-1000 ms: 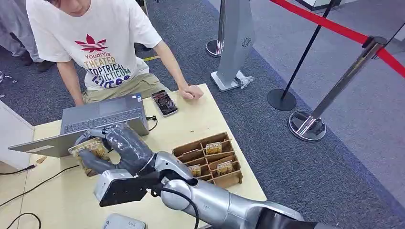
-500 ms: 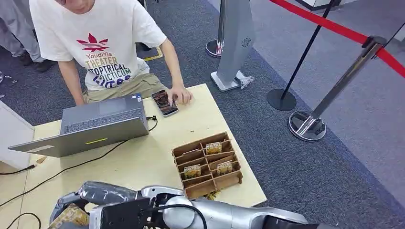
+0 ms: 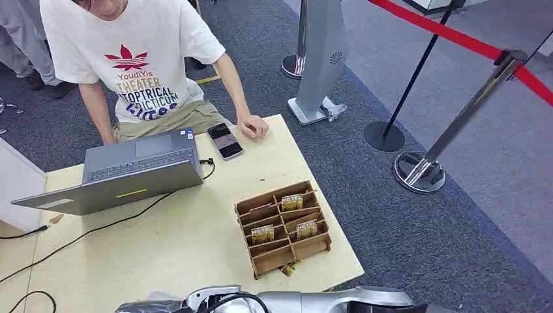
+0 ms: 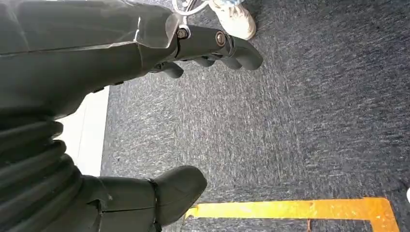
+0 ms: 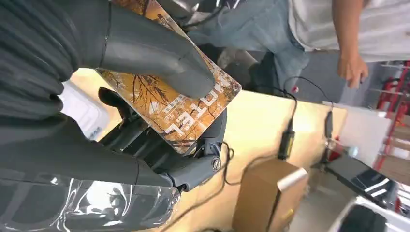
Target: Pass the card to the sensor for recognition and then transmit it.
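Change: your right arm [image 3: 306, 301] has dropped to the near edge of the head view; a second ago its hand hung over the table by the laptop [image 3: 130, 171], the card in it.
Right hand: the right hand [image 5: 121, 121] grips the card [image 5: 174, 104], thumb pressed flat on its printed face, darker fingers under it.
Card axis: the long side runs out past the fingertips, free end leading.
Nearer arm: the right one. The left hand [image 4: 145, 72] hangs over carpet, fingers loosely apart, holding nothing.
Sensor: I cannot tell you which object it is.
Elsewhere: more cards stand in the cardboard rack [image 3: 283, 222]; a person's hand [image 3: 252, 125] rests beside a phone [image 3: 224, 140].
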Available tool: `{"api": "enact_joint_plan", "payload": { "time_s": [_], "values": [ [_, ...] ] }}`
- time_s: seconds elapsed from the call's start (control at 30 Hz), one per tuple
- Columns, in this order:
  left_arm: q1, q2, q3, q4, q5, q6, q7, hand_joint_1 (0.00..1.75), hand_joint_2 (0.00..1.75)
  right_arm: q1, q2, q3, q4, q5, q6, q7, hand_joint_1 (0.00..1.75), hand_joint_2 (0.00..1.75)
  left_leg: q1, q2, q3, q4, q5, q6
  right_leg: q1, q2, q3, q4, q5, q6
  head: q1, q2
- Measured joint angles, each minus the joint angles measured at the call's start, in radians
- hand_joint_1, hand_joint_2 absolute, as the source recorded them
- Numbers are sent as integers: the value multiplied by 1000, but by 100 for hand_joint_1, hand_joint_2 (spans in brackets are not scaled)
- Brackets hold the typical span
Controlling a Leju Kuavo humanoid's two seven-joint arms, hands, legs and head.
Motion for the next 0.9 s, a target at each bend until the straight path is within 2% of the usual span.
{"api": "enact_joint_plan", "payload": {
  "time_s": [0.33, 0.53, 0.67, 0.9],
  "values": [
    [-15, -8, -18, 0, -10, -3, 27, 0, 175, -11, 70, 32, 159, -6, -58, -2, 175, 175, 0, 0, 0, 0, 0, 0, 0, 0, 0, 0, 0, 0, 0, 0],
    [-27, -10, -27, 0, -14, -13, 46, 0, 175, -20, 112, 33, 261, -23, -132, -6, 175, 175, 0, 0, 0, 0, 0, 0, 0, 0, 0, 0, 0, 0, 0, 0],
    [-32, -12, -40, 0, -16, -18, 57, 0, 175, -22, 137, 20, 319, -24, -191, -18, 175, 175, 0, 0, 0, 0, 0, 0, 0, 0, 0, 0, 0, 0, 0, 0],
    [-44, -14, -52, 0, -17, -29, 77, 0, 175, -41, 156, -21, 405, -37, -242, -40, 175, 175, 0, 0, 0, 0, 0, 0, 0, 0, 0, 0, 0, 0, 0, 0]
  ]
}}
